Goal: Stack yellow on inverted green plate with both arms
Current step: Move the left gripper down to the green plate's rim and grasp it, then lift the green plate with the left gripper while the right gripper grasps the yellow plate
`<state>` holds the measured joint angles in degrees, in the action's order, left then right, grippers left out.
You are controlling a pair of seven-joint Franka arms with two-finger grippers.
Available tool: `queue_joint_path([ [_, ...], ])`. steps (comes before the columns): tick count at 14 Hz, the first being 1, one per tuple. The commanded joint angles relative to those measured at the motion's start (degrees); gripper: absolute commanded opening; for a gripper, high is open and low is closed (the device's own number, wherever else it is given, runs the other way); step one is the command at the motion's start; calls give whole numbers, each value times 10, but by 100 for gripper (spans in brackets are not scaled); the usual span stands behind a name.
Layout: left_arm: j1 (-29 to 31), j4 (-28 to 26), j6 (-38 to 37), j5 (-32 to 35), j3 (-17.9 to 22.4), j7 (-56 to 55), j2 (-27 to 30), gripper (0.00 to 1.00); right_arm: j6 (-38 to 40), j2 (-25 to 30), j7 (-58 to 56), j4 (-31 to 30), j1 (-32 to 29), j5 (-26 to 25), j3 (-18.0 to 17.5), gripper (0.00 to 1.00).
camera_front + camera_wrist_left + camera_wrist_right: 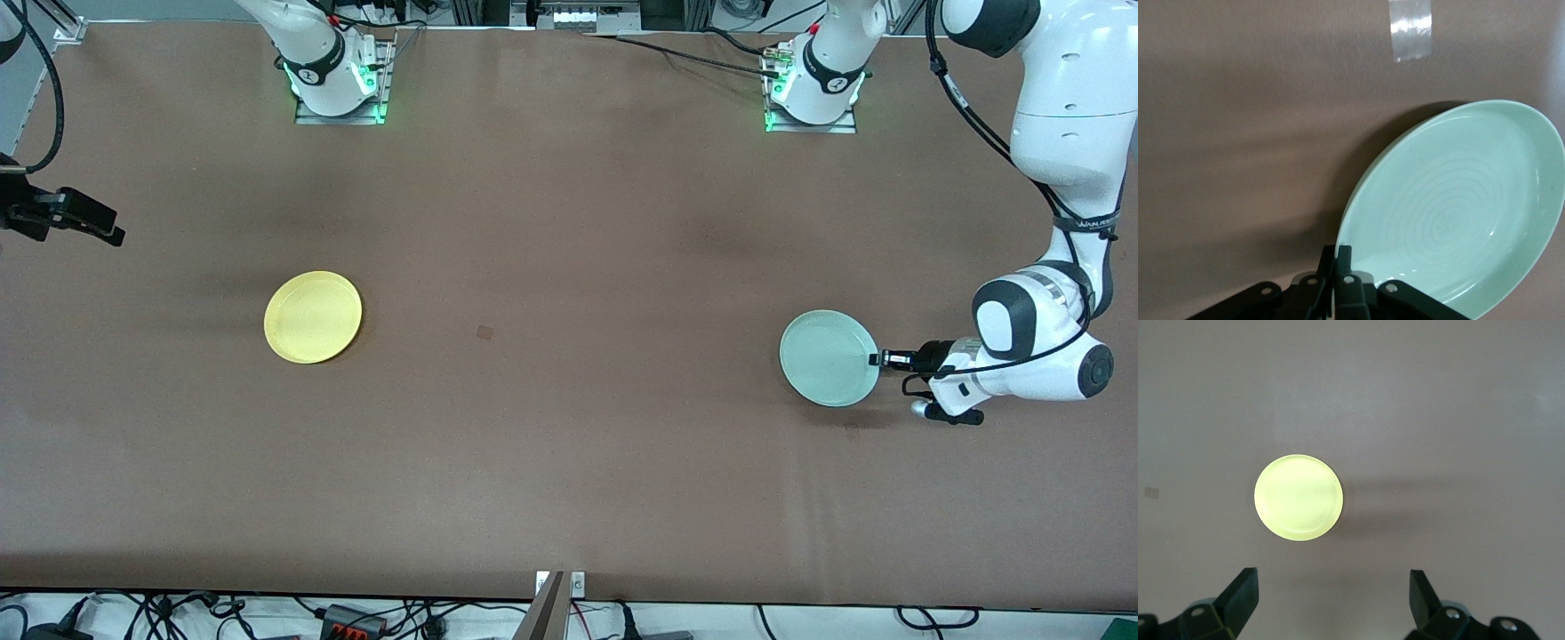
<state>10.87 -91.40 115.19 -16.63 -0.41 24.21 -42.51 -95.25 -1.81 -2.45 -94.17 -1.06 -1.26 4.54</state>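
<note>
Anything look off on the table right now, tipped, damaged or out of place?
Nothing stands out. The green plate lies right side up at the left arm's end, the left gripper shut on its rim. The yellow plate lies flat and untouched toward the right arm's end; the right gripper hangs open above it.

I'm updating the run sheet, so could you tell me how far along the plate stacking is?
Early. Nothing is stacked. The left gripper has shut on the green plate rim; it lies right side up, not inverted. The yellow plate sits untouched toward the right arm's end, the right gripper open above it.
</note>
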Motion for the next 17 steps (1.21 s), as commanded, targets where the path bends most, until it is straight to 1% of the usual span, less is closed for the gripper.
queue_joint_path([
  [1, -15, 8, -10, -2, -3, 4, 43, 1, 3, 1, 2, 2, -5, -8, -4, 100],
  [2, -36, 8, -16, 16, 1, -6, 62, 1, 1, 1, 2, 3, -3, -8, -4, 100],
  [5, -87, 10, -23, 154, -5, -112, 112, 1, 0, -6, 3, 6, -3, -4, -4, 100],
  [7, -143, 13, -54, 225, -3, -179, 131, 1, 0, -6, 8, 7, 1, -2, -5, 100],
  [8, -158, 17, -63, 250, -4, -211, 137, 1, 1, -7, 9, 11, 1, -1, -5, 100],
  [10, -196, 34, -95, 277, -5, -287, 139, 1, 0, -19, 9, 11, 1, 1, -5, 100],
  [12, -251, 57, -147, 331, -4, -378, 135, 1, 2, -28, 4, 10, 2, 2, -8, 100],
  [14, -311, 59, -180, 376, -3, -505, 131, 1, 4, -54, 1, 10, 7, 3, -10, 100],
  [15, -335, 60, -188, 394, -3, -551, 125, 1, 8, -65, -1, 8, 20, 2, -10, 100],
  [17, -377, 61, -215, 432, -1, -607, 110, 1, 2, -92, 2, 7, 35, 0, -9, 100],
])
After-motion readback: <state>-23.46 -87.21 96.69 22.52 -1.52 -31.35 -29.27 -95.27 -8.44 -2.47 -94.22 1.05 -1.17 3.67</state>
